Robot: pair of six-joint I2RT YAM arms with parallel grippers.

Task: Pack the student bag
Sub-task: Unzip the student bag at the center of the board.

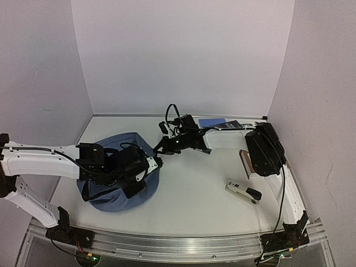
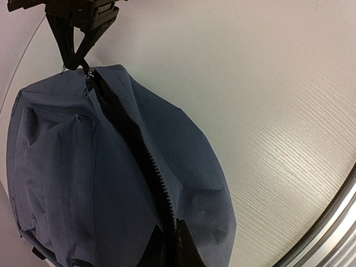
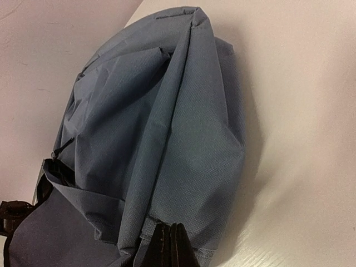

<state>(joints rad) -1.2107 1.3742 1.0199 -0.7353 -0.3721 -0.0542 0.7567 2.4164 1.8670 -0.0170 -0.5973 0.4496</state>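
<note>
The student bag (image 1: 114, 192) is a soft slate-blue backpack lying at the left of the table. Its black zipper (image 2: 139, 150) runs the length of the left wrist view. My left gripper (image 2: 179, 245) is shut on the bag's zipper edge, seen from above at the left gripper (image 1: 136, 178). My right gripper (image 3: 170, 246) is shut on the zipper's pull tab at the bag's far end, near the bag's top right corner under the right gripper (image 1: 158, 149). The right gripper's black fingers (image 2: 75, 47) also show at the zipper's end. The bag's inside is hidden.
A black and silver stapler (image 1: 243, 193) lies at the right front. A brown-edged book (image 1: 245, 161) sits partly under the right arm. A blue flat item (image 1: 212, 122) and a dark one (image 1: 236, 124) lie at the back. The metal rail (image 1: 178, 245) marks the near edge.
</note>
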